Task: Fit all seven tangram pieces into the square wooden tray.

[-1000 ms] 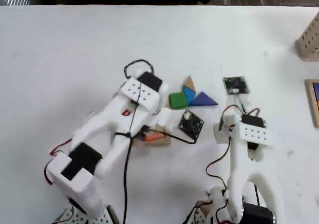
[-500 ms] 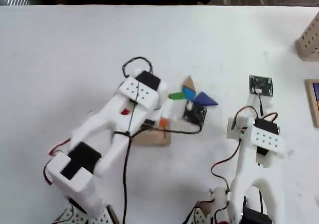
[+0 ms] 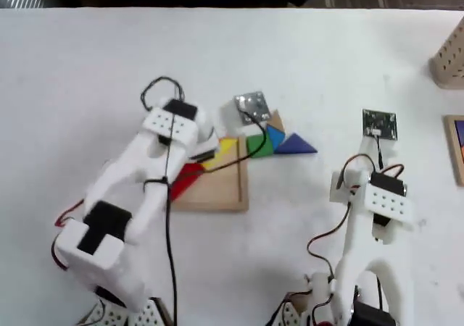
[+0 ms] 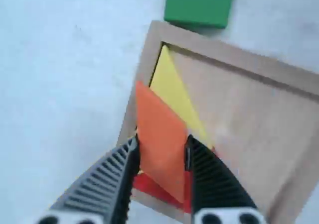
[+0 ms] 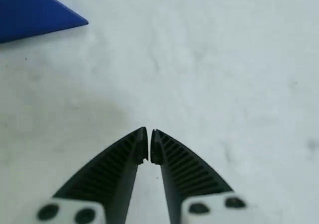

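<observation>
My left gripper (image 4: 160,147) is shut on an orange flat piece (image 4: 159,144), held tilted over a corner of the square wooden tray (image 4: 144,69). A yellow triangle (image 4: 174,92) lies in that corner, and a red piece (image 4: 149,186) shows under the orange one. In the high view the tray (image 3: 217,188) holds the yellow triangle (image 3: 226,148) and the red piece (image 3: 185,181). Just past the tray lie a green square (image 3: 259,145), a light blue piece (image 3: 275,134), a tan piece (image 3: 276,117) and a dark blue triangle (image 3: 296,145). My right gripper (image 5: 149,145) is shut and holds nothing, above bare table near the dark blue triangle (image 5: 30,15).
A pegged wooden block (image 3: 451,61) stands at the far right edge, with another tray's edge (image 3: 455,148) below it. The right arm (image 3: 370,199) stands right of the loose pieces. White table stretches to the left and behind.
My left arm has swung left and back with the orange piece, uncovering the tray with its yellow and red pieces. The right arm moved right a second ago, then kept still.
</observation>
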